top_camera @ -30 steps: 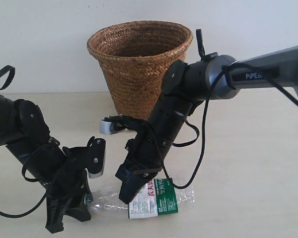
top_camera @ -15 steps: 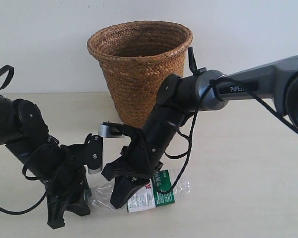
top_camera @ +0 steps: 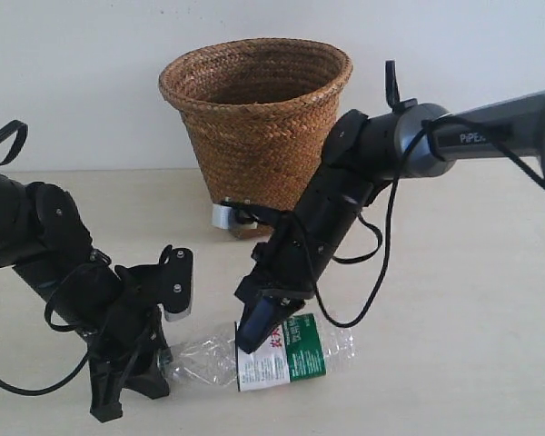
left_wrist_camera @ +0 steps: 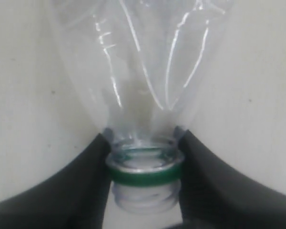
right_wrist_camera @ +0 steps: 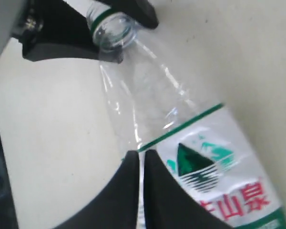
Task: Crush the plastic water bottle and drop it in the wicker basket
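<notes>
The plastic water bottle [top_camera: 286,356] lies on its side on the beige table, its clear body creased and flattened. My left gripper [top_camera: 156,368] is shut on its neck, the black fingers [left_wrist_camera: 93,164] clamped at the green neck ring [left_wrist_camera: 144,174], with no cap on. My right gripper [top_camera: 252,338] comes down from above at the label's edge; its fingers [right_wrist_camera: 162,186] are almost together, with nothing between them, just over the bottle's flattened edge beside the green-and-white label [right_wrist_camera: 214,171]. The wicker basket [top_camera: 254,145] stands upright behind both arms.
A white wall rises right behind the basket. The right arm [top_camera: 381,150] slants across in front of the basket's lower right side. The left arm [top_camera: 36,236] sits low at the left. Bare table [top_camera: 463,300] stretches to the right.
The right arm has lifted and swung back to the right after dipping low over the bottle. The bottle has slid slightly right. The left gripper keeps the neck.
</notes>
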Robot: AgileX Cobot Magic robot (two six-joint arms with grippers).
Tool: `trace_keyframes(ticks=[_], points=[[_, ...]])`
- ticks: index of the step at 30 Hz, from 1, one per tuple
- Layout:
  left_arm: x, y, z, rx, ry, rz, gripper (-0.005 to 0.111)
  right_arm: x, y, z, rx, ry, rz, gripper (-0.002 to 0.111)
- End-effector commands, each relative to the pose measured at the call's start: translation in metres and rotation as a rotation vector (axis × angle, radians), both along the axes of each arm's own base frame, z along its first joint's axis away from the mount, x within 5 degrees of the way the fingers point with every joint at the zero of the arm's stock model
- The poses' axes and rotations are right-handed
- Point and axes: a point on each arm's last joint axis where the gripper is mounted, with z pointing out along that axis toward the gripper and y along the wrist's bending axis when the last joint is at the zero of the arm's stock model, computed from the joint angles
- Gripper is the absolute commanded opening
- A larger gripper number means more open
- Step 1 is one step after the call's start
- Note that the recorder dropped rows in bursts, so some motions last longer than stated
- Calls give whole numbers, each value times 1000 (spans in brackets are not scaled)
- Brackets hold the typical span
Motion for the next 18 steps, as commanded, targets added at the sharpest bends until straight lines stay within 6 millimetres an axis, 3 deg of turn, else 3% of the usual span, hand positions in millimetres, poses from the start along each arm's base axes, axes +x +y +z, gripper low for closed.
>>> trace_keyframes(ticks=[1,3,9,18], points=[[-7,3,-1,44,34,-107,4,-4,1,31,103,-182,153,0],[-7,4,-2,56,30,-121,4,-8,4,40,118,-204,168,0],[-7,4,-2,56,30,-121,4,-21,19,36,103,-214,242,0],[-6,4,-2,53,35,-99,4,-20,23,3,37,-101,182,0]])
